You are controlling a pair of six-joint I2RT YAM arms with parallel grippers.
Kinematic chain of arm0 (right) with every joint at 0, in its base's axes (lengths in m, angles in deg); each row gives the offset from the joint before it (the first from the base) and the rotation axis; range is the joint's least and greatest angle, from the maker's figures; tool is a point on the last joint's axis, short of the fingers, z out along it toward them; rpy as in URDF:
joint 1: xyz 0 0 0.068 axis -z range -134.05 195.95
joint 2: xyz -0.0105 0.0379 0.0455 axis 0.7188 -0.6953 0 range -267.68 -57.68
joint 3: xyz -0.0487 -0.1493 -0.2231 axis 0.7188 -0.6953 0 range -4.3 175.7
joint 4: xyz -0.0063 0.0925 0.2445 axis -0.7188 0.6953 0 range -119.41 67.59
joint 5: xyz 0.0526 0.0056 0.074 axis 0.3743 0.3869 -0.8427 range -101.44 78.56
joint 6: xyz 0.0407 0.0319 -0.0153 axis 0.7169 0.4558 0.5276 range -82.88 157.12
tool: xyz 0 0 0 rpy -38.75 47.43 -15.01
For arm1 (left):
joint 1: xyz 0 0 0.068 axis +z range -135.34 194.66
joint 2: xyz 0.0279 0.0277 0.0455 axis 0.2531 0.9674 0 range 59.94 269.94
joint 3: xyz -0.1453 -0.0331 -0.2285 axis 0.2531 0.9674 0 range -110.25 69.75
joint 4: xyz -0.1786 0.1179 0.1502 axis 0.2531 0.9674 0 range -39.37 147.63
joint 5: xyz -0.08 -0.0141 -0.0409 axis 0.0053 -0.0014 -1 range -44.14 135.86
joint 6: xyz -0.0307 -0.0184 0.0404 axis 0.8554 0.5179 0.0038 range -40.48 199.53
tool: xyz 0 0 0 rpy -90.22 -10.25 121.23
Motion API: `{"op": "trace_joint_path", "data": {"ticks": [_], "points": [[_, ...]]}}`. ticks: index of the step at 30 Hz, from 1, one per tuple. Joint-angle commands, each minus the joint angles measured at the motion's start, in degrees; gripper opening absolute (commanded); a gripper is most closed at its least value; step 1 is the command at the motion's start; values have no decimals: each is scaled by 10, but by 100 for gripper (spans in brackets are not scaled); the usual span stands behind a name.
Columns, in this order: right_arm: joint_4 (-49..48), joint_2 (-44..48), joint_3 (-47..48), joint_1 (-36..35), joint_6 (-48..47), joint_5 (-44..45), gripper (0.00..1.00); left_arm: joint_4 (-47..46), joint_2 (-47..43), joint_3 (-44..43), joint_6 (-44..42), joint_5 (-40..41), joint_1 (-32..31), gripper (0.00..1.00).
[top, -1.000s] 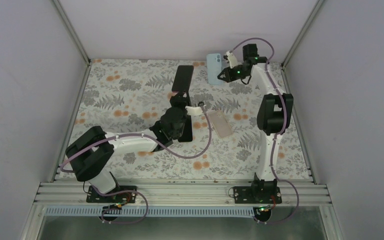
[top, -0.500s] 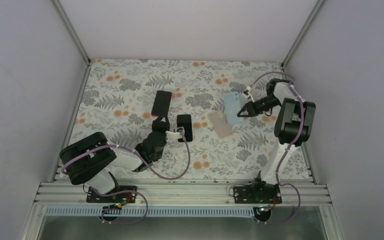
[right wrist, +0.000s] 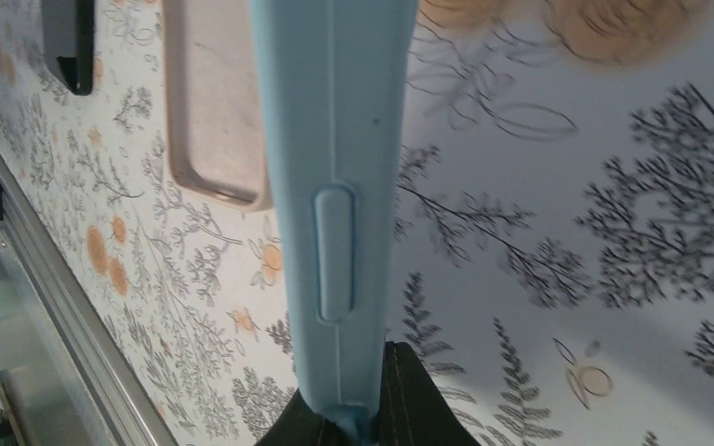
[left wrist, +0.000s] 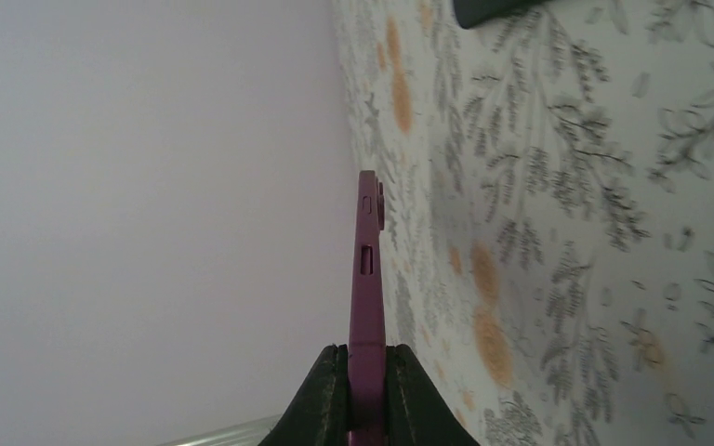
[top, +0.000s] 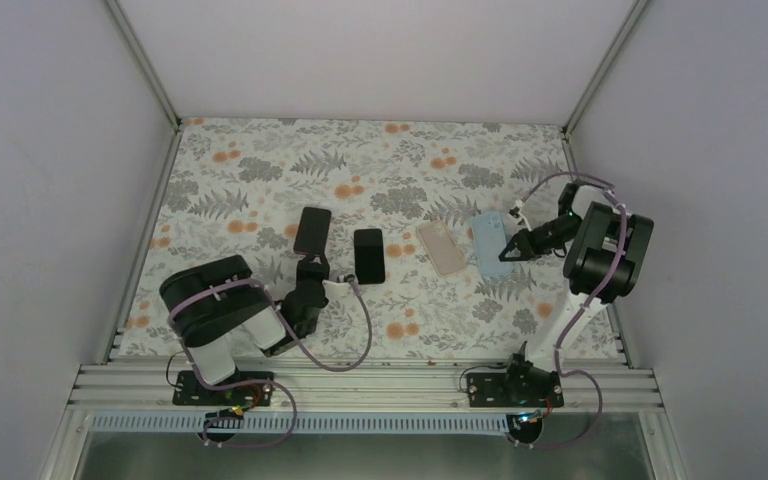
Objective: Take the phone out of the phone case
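Note:
My left gripper (top: 311,264) is shut on the near end of a magenta phone case (left wrist: 368,279), seen edge-on in the left wrist view (left wrist: 367,360). From above, its face (top: 312,230) looks dark. My right gripper (top: 513,247) is shut on the end of a light blue phone case (top: 490,245), low over the mat at the right. That case fills the right wrist view (right wrist: 335,139), pinched between the jaws (right wrist: 361,416). A black phone (top: 368,256) and a beige case (top: 441,247) lie flat between the two grippers.
The floral mat (top: 260,170) covers the table, with white walls on three sides. The metal rail (top: 360,385) runs along the near edge. The beige case (right wrist: 209,102) and the black phone (right wrist: 67,42) also show in the right wrist view.
Both arms have pulled back toward the near side. The left carried the magenta case from the far middle. The right carried the blue case from the far edge, just right of centre, to the right middle.

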Motion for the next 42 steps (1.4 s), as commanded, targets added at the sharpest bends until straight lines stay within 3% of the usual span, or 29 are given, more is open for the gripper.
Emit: {"op": "trace_joint_path", "data": {"ticks": [1,4,7,16,20,24,28,31,34,42], "points": [[-5,-30,-5,24,-30,12,5,-107,41,9,5,10,-4,3],[-8,-53,-5,35,-32,19,9,-131,73,13,0,8,-8,8],[-9,-67,-3,42,-33,17,20,-145,101,16,-7,6,-13,21],[-13,-53,-18,53,-31,32,40,-144,116,52,-9,-1,-34,66],[-19,-33,-20,61,-27,53,68,-81,84,64,24,-7,-57,99],[-30,2,-13,69,-14,99,99,54,31,54,96,-16,-96,100],[-25,45,12,72,-5,136,100,279,-51,3,204,-53,-134,100],[-9,74,40,72,-2,149,100,488,-108,-69,308,-139,-141,100],[-4,107,78,71,5,159,100,612,-125,-124,353,-187,-147,100],[-4,212,186,39,25,111,100,677,-125,-182,391,-253,-128,100]]}}
